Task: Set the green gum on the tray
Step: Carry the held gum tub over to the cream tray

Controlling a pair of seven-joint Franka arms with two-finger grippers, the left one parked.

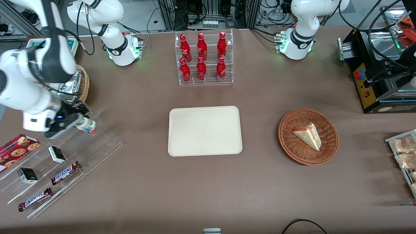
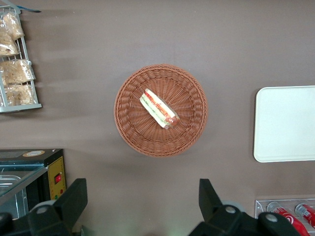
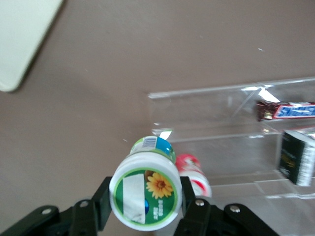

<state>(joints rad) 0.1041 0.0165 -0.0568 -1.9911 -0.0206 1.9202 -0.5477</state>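
The green gum is a white bottle with a green-and-white lid bearing an orange flower. It sits between the two black fingers of my right gripper, which is shut on it. A red-lidded bottle stands right beside it on the clear tiered stand. In the front view the gripper is over the top step of that stand at the working arm's end of the table, with a small bottle at its fingertips. The cream tray lies flat mid-table and also shows in the right wrist view.
The stand also holds Snickers bars, small dark boxes and a cookie pack. A foil-lined basket is close to the arm. A rack of red bottles stands farther from the camera than the tray. A wicker basket with a sandwich lies toward the parked arm's end.
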